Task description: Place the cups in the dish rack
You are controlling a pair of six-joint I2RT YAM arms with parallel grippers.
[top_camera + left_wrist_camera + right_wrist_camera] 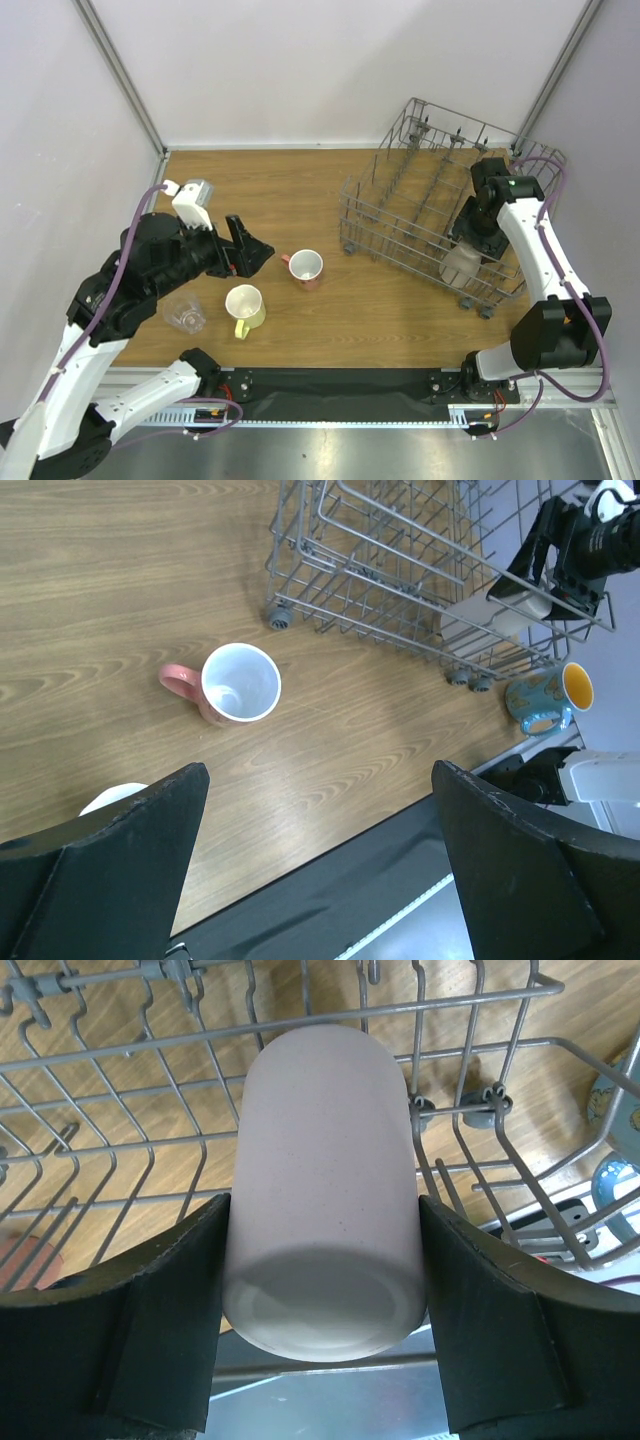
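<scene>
1. The small clear glass [185,314] stands upright at the near left of the wooden table [300,190], partly under the left arm. Just to its right stands the pale yellow mug [245,307], mouth up, handle toward the near edge.

2. The left gripper [250,248] hovers above the table with its jaws fully spread and nothing between them. The wrist view looks down on the salmon-pink mug [240,684], which is upright with its handle pointing left. Judgement: the wide spread suits an approach to this mug.

3. The dish rack [400,215] occupies the far right of the table. It sits at an angle to the table edges.

4. The right gripper [322,1210] is clamped on the beige handleless cup [325,1200], one finger pressed to each side wall. The recessed base faces the wrist camera and the mouth points away. Judgement: this orientation suits placing the cup mouth-down to drain. The cup is inside the rack's near right corner. Whether it rests on the wires cannot be determined.

5. A blue patterned cup [545,695] with a yellow interior stands beside the rack's near corner, by the table edge.
</scene>
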